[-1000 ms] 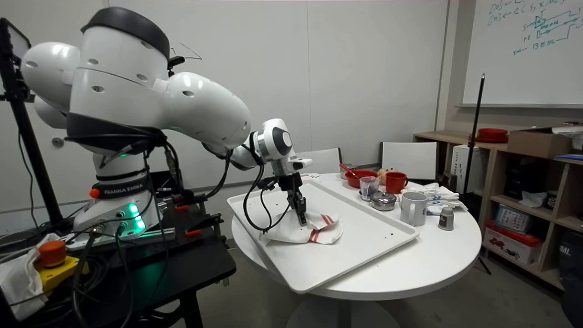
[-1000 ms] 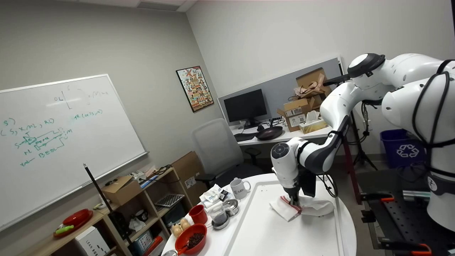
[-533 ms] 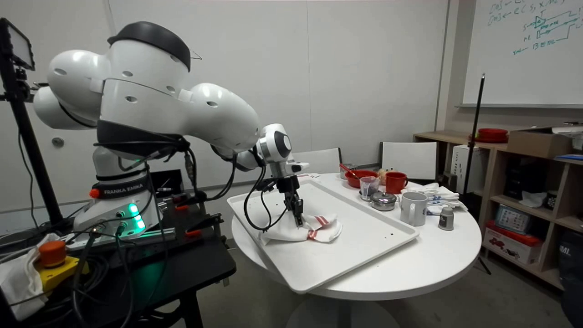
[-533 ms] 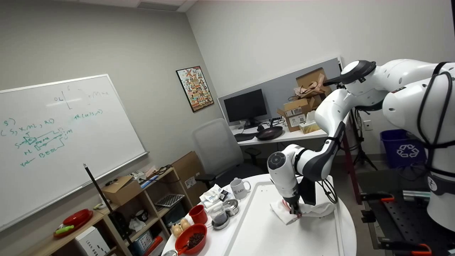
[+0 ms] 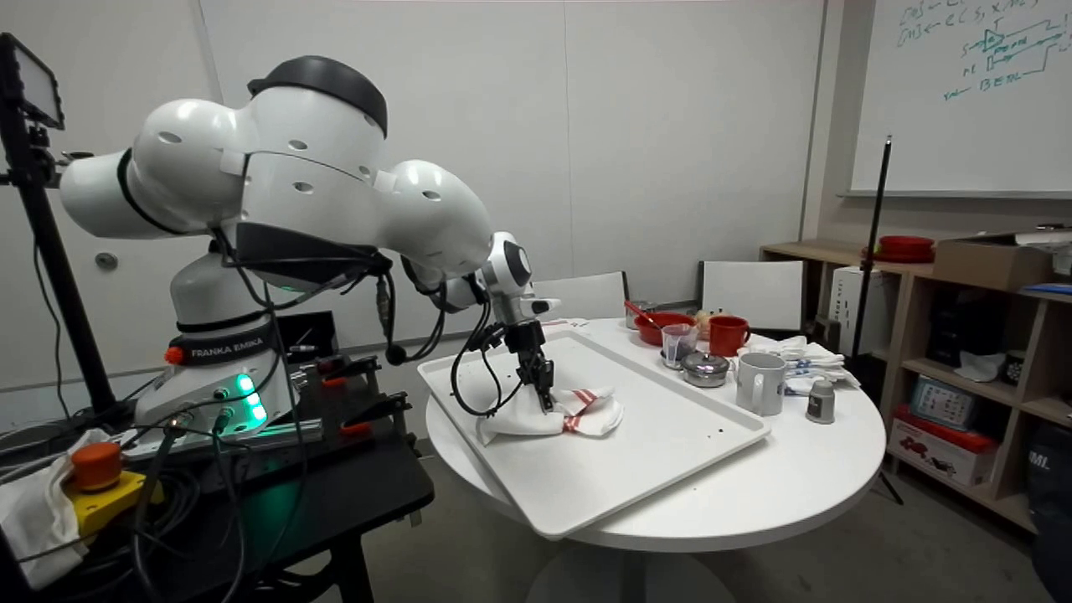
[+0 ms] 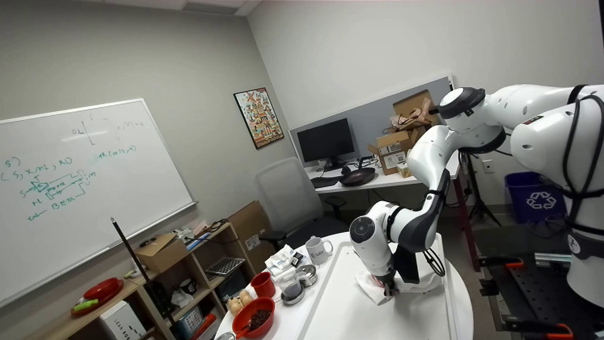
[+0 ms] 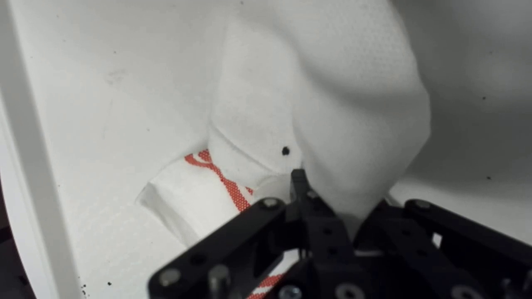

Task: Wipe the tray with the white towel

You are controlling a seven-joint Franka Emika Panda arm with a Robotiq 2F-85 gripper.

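The white towel [image 5: 515, 420] with red stripes lies bunched on the white tray [image 5: 636, 456], near the tray's robot side. It also shows in an exterior view [image 6: 427, 283], partly hidden by the arm. My gripper [image 5: 547, 406] points down into the towel, its tips low over the tray. In the wrist view the gripper [image 7: 343, 189] has a thick fold of the towel [image 7: 357, 108] pinched between its fingers. One fingertip is hidden by the cloth. A dark speck [image 7: 285, 150] lies on the towel, and small dark crumbs [image 5: 720, 430] lie on the tray.
Beside the tray on the round table [image 5: 804, 469] stand a grey mug [image 5: 760, 385], a small grey shaker [image 5: 821, 402], a lidded metal pot [image 5: 704, 369], a red mug [image 5: 729, 335], a red bowl [image 6: 264, 307] and folded cloths [image 5: 804, 360]. The tray has a raised rim.
The gripper and towel have slid a short way across the tray, slightly left in an exterior view, with the towel bunching more. The arm's elbow and upper links have swung and lowered clearly.
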